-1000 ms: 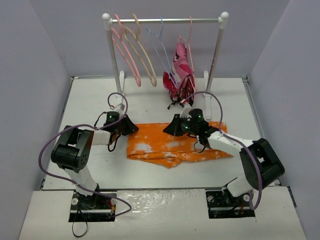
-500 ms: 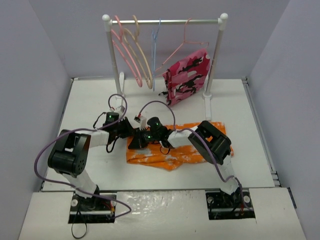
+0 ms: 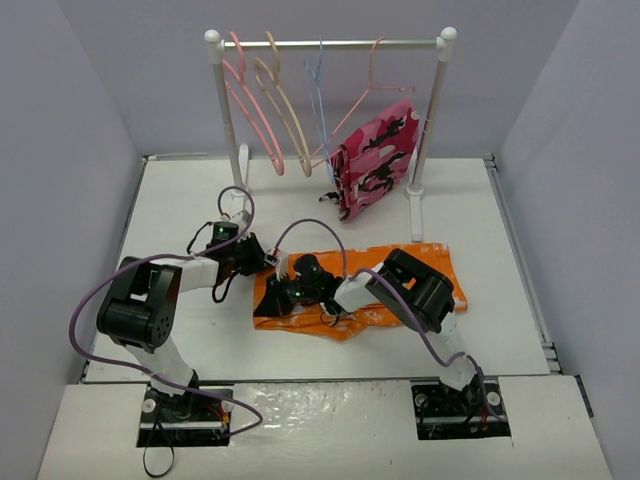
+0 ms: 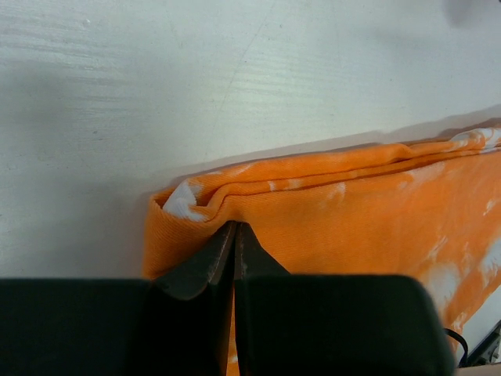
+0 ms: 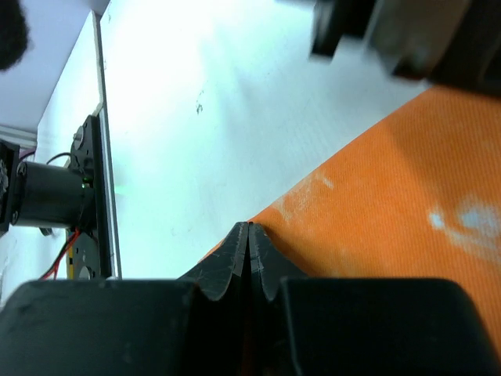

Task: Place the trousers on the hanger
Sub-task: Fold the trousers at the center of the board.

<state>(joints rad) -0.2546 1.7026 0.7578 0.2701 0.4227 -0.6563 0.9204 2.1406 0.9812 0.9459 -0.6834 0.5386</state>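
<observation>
Right end effector (image 5: 248, 227) swung to trousers (image 4: 352, 219) left edge; camouflage garment (image 3: 375, 155) turned broadside.

Top cam sits high above and behind the arm bases (image 3: 185, 410), tilted down toward the back wall, so it gets the whole table (image 3: 180, 200) out to the rack (image 3: 330, 43) at the far end. The wrist cams are way closer, nearly skimming the surface. The left one looks out past the left gripper (image 4: 235, 227) at a folded edge of the trousers (image 4: 352, 211), with bare table beyond. The right one looks past the right gripper (image 5: 248, 229) over another trouser edge, toward what looks like an arm base at far left. All three share the trousers' left end as the top cam sees it.
</observation>
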